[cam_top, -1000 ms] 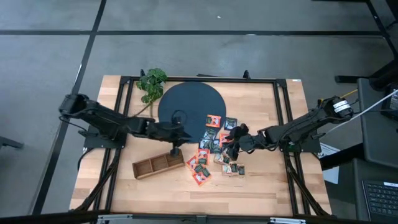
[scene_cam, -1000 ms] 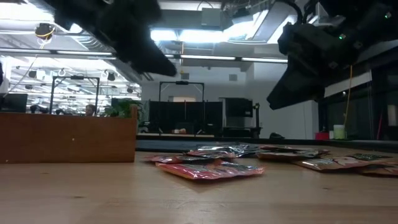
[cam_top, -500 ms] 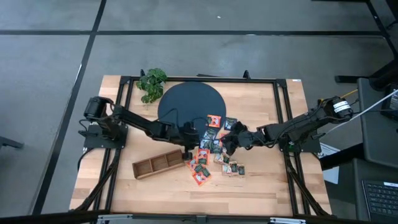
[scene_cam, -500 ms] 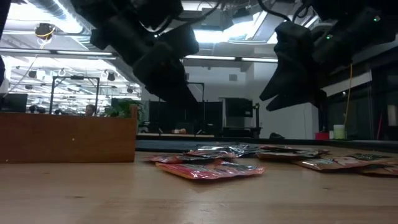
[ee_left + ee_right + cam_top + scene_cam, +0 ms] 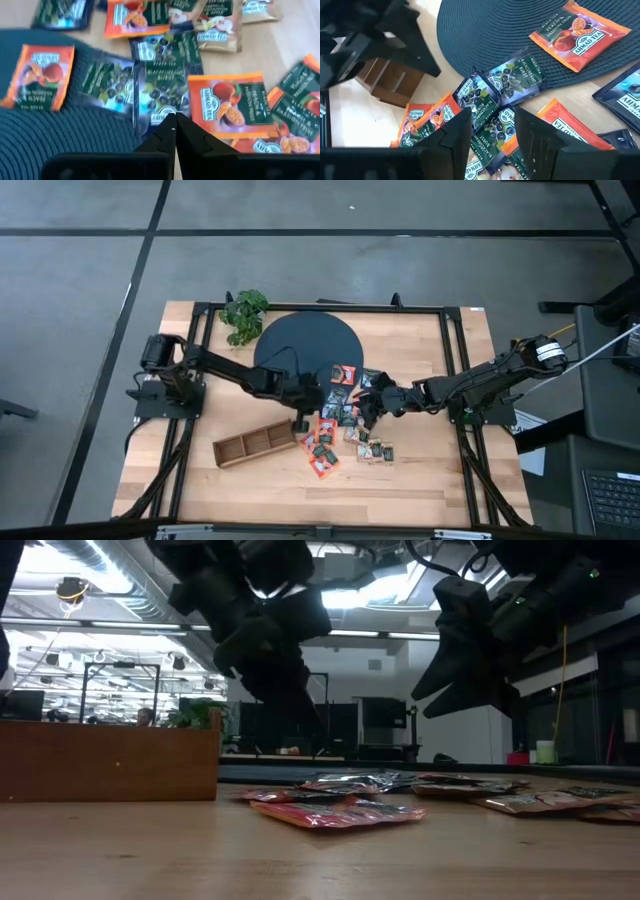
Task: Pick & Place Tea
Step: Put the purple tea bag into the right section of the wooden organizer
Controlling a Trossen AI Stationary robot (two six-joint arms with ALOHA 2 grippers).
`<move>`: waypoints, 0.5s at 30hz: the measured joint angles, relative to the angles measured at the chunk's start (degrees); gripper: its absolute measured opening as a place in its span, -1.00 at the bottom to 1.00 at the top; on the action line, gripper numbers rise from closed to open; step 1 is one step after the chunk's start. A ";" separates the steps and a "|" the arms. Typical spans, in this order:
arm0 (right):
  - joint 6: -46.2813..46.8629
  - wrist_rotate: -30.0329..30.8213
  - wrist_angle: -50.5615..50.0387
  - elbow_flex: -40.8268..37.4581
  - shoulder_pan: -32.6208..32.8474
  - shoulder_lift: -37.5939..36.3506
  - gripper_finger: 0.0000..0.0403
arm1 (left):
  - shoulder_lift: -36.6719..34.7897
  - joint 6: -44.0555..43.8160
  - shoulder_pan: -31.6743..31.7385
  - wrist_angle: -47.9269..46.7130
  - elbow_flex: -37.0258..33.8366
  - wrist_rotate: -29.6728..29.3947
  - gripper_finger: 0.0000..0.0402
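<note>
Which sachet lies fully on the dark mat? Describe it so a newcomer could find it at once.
Start at the round dark mat in the table's middle. On its edge nearest the sachet pile lies one orange-red peach and passion fruit sachet. Unlike its blackcurrant neighbours, it sits wholly on the mat, apart from the heap.

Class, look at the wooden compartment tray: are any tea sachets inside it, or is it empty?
Empty, as far as shown. In the high view the wooden tray shows bare compartments, while the tea sachets lie spread on the table and the dark disc's edge.
</note>
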 joint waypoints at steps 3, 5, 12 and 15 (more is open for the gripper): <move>0.82 0.02 0.02 0.00 0.00 0.01 -0.25 | 0.00 0.80 2.23 0.25 0.05 4.28 -0.99; 0.90 0.06 0.65 0.00 0.00 0.67 -0.25 | 0.00 1.91 3.54 0.44 0.05 5.03 -0.99; 0.94 -2.19 4.64 0.02 -0.27 6.03 -0.25 | 0.73 6.90 7.96 0.72 0.18 13.68 -0.99; 0.97 -3.71 6.74 0.02 -0.64 7.91 -0.25 | 2.95 7.27 9.20 -0.47 0.87 15.39 -0.99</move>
